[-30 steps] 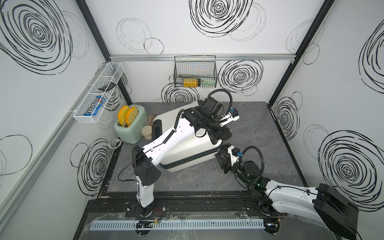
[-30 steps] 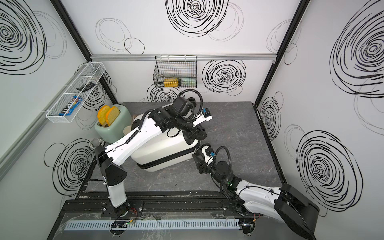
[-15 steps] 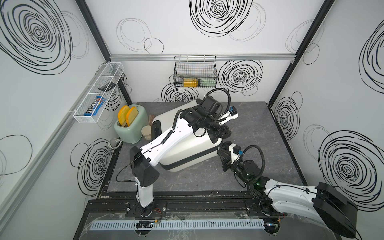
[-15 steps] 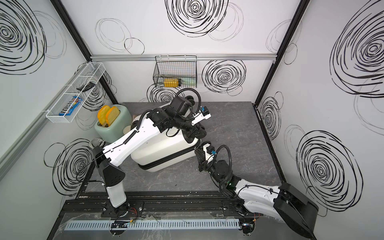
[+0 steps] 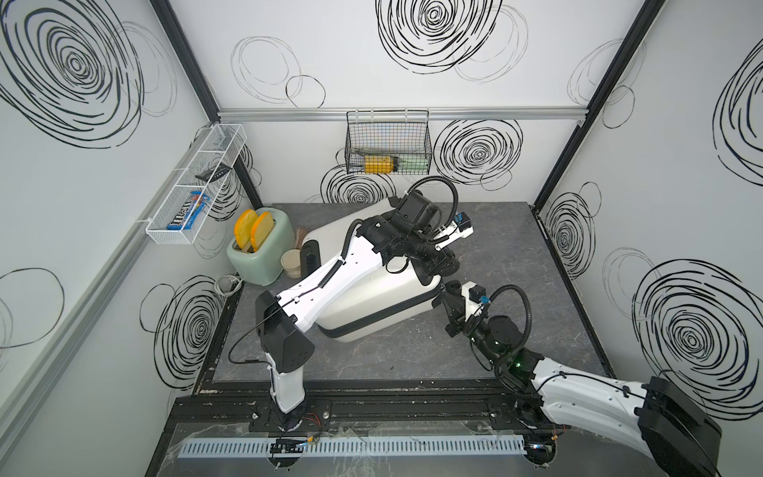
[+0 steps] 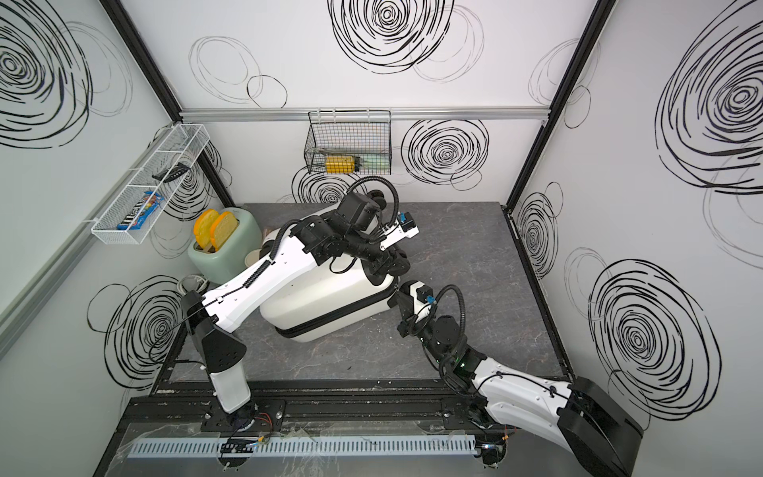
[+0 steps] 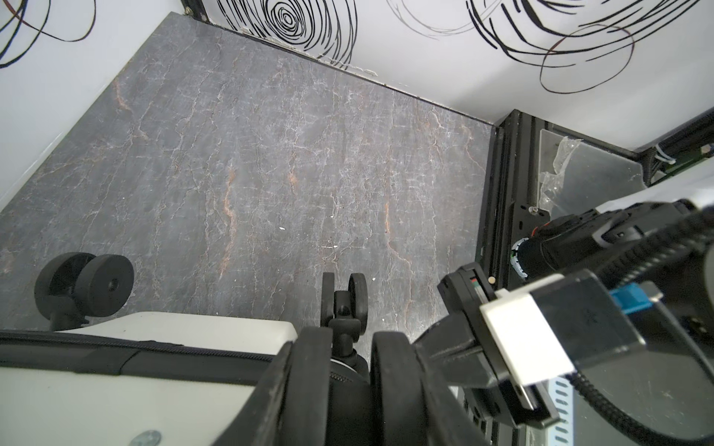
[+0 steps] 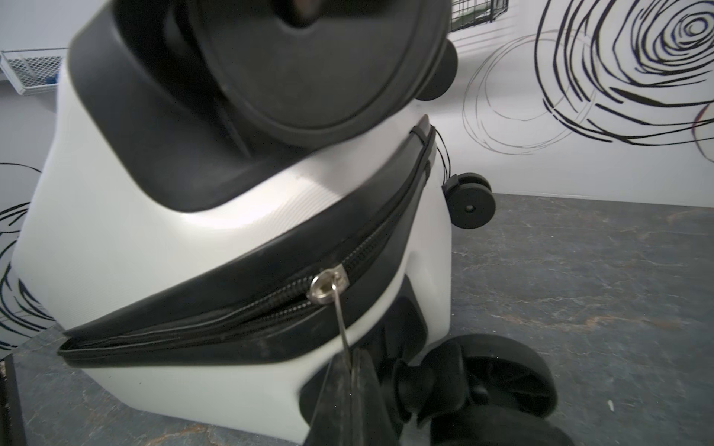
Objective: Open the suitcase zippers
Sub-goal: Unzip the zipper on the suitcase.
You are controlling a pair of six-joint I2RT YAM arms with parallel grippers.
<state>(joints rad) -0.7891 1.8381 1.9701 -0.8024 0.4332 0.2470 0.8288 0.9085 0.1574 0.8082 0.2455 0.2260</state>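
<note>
Two tools meet at the wheel end of a white suitcase (image 5: pixel 371 297), which lies flat near the middle of the grey worktop (image 5: pixel 516 256), wheels toward the right edge. We see the right tool (image 8: pixel 351 361) pressed together, pinching the silver pull (image 8: pixel 327 287) of the zippers (image 8: pixel 371 239) — the black band gapes on one side of the slider. The left tool (image 7: pixel 349 370) clasps a black caster (image 7: pixel 357 297) at that same end.
</note>
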